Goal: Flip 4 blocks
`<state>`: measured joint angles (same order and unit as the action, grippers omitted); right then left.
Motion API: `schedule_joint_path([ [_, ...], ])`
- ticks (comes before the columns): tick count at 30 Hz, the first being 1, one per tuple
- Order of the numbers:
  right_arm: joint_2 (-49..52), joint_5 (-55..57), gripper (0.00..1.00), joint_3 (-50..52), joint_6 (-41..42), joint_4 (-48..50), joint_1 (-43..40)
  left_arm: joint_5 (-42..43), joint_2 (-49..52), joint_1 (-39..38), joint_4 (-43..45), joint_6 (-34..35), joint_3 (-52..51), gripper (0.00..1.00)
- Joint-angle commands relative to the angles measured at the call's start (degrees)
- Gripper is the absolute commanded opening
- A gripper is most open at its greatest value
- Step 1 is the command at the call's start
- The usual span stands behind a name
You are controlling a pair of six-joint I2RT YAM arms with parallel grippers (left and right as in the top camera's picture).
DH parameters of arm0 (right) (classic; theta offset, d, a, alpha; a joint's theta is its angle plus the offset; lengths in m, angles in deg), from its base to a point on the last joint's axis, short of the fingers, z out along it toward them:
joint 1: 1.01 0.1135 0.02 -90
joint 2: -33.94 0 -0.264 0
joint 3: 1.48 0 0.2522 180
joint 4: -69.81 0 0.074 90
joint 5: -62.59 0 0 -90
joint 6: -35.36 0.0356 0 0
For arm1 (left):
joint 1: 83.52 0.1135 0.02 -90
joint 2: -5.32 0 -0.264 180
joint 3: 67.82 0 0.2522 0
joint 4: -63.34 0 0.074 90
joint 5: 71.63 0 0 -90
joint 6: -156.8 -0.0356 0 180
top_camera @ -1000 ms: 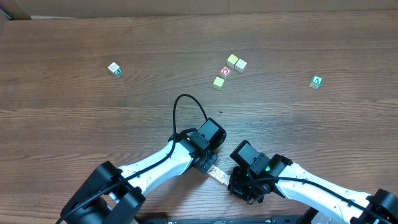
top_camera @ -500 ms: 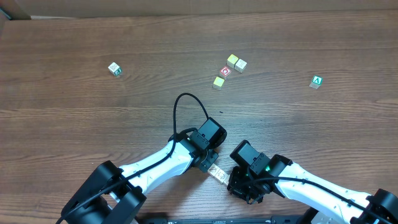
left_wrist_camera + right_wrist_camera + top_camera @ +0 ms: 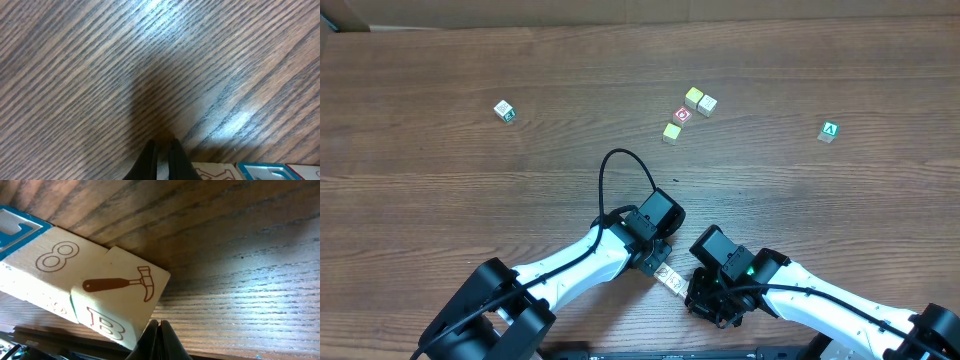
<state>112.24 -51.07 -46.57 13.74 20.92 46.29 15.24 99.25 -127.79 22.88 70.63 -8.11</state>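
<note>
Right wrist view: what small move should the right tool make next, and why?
Probably nudge the block row with the right tool. Its jaws are pressed shut with nothing between them, and the tip sits just beside the lower corner of the hammer block. It likely stays shut to push that block into line.

**Across a brown wood-grain tabletop (image 3: 440, 200)**

Bears a touching row of pale blocks (image 3: 669, 279) near the front edge. Farther back, holds a red-faced cube (image 3: 682, 115) among yellowish cubes (image 3: 693, 97), a green-edged cube (image 3: 504, 110) well left, a green "A" cube (image 3: 830, 131) far right.
</note>
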Motion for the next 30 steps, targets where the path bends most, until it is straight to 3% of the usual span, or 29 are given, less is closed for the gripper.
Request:
schedule_joint_path([
  [1, 0.26, -0.46, 0.04, -0.94, 0.66, 0.39, 0.37, -1.68, 2.34, -0.33, -0.02, -1.29, -1.84, 0.04],
  [30, 0.26, -0.87, 0.04, -0.94, 2.84, 2.97, 2.29, -1.97, 2.34, -0.33, 1.66, -1.31, -1.86, 0.04],
])
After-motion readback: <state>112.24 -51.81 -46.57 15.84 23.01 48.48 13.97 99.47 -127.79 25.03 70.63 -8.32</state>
